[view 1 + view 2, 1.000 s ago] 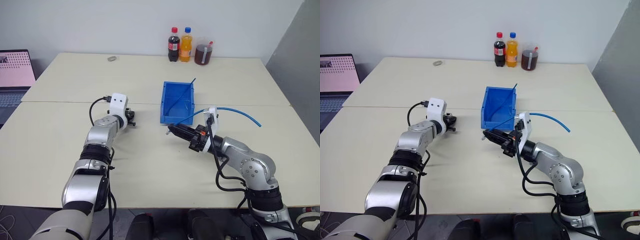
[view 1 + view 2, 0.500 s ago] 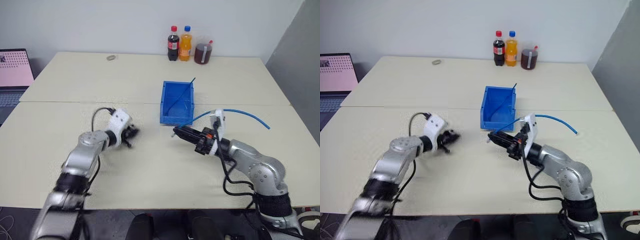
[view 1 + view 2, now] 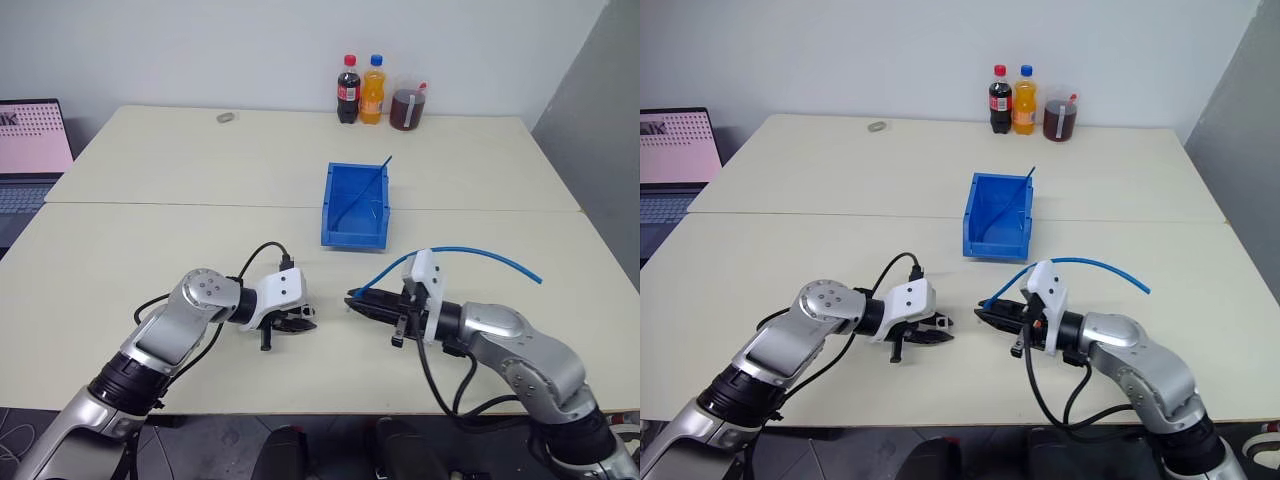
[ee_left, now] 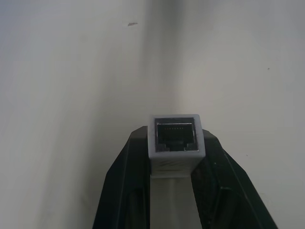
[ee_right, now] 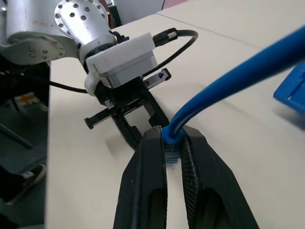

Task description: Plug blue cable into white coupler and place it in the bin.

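near the front edge of the pale tabletop, the left gripper is clamped on the tiny white boxy plastic coupler, socket facing outward. just to its right, apart from it, the right gripper pinches the clear plug end of the thin light-blue cable. the bright blue plastic bin sits mid-table behind them.

I seem to work in an office or lab room: two plain cream tables pushed together, a bare white wall, an open laptop, and plastic drink bottles by the wall.
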Robot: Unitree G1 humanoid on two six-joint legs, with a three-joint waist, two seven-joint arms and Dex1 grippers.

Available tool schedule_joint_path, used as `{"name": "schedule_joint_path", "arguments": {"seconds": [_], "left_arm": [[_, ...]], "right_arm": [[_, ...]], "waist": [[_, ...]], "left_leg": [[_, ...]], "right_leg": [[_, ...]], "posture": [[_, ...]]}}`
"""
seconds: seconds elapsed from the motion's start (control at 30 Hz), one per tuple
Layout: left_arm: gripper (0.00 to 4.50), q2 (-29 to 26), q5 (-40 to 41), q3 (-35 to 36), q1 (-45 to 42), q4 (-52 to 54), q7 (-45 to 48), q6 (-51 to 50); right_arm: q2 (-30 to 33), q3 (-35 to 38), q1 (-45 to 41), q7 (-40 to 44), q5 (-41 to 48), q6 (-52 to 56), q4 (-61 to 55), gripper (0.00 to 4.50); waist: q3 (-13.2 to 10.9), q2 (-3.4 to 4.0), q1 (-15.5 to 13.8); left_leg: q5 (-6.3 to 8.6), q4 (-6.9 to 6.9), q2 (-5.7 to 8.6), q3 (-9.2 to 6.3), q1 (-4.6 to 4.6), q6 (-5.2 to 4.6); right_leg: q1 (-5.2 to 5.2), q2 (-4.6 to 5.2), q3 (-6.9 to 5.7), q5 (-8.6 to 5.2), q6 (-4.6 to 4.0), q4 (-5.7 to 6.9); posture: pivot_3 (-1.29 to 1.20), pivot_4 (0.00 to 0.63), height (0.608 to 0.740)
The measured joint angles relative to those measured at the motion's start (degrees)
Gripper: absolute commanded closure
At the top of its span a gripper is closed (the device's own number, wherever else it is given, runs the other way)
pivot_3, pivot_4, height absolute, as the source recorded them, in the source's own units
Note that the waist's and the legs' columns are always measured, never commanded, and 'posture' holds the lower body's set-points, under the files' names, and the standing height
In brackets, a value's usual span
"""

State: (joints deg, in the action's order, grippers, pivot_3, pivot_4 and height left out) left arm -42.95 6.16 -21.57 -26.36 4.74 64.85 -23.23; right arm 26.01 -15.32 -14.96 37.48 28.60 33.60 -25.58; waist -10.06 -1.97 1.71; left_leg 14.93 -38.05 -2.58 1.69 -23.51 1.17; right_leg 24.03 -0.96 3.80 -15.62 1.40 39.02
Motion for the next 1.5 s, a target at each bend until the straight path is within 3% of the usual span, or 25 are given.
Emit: {"name": "schedule_joint_path", "arguments": {"seconds": [0.27, 0.63, 1.0, 1.5], "left_arm": [[3.70, 0.34, -0.91, -0.12, -0.30, -1.35, 2.10, 2.45], [3.70, 0.34, -0.70, 1.00, -0.53, -3.81, 5.48, 3.89], [3.70, 0.79, -0.76, 0.97, -0.94, -7.04, 6.31, 6.94], [3.70, 0.84, -0.76, 1.13, -0.80, -8.64, 6.57, 9.60]], "right_arm": [[-6.46, -7.79, -4.68, 4.17, -10.55, -13.12, 12.70, 4.37], [-13.01, -10.59, -6.91, 6.24, -16.36, -20.81, 22.18, 4.37], [-12.32, -10.62, -8.12, 10.04, -18.60, -24.85, 25.85, 4.37], [-11.86, -11.20, -11.52, 13.14, -20.95, -25.13, 27.98, 4.37]], "waist": [[0.04, -0.01, 0.02], [0.09, -0.01, 0.19], [0.11, -0.02, 0.22], [0.18, -0.01, 0.31]], "left_leg": [[0.00, -0.03, -0.02, 0.00, 0.05, 0.00], [0.00, -0.01, -0.05, 0.02, 0.08, 0.00], [0.01, 0.05, -0.04, 0.05, 0.68, 0.00], [0.00, 0.03, -0.06, 0.02, 0.80, 0.00]], "right_leg": [[-0.03, 0.00, -0.02, 0.04, -0.09, 0.04], [-0.02, -0.02, -0.01, 0.15, -0.31, 0.09], [-0.58, -0.06, 0.01, 0.08, -0.31, 0.09], [-0.68, -0.12, 0.00, 0.10, -0.34, 0.12]], "posture": [[0.00, 0.150, 0.740], [0.00, 0.150, 0.740], [0.00, 0.150, 0.740], [0.00, 0.150, 0.740]]}}
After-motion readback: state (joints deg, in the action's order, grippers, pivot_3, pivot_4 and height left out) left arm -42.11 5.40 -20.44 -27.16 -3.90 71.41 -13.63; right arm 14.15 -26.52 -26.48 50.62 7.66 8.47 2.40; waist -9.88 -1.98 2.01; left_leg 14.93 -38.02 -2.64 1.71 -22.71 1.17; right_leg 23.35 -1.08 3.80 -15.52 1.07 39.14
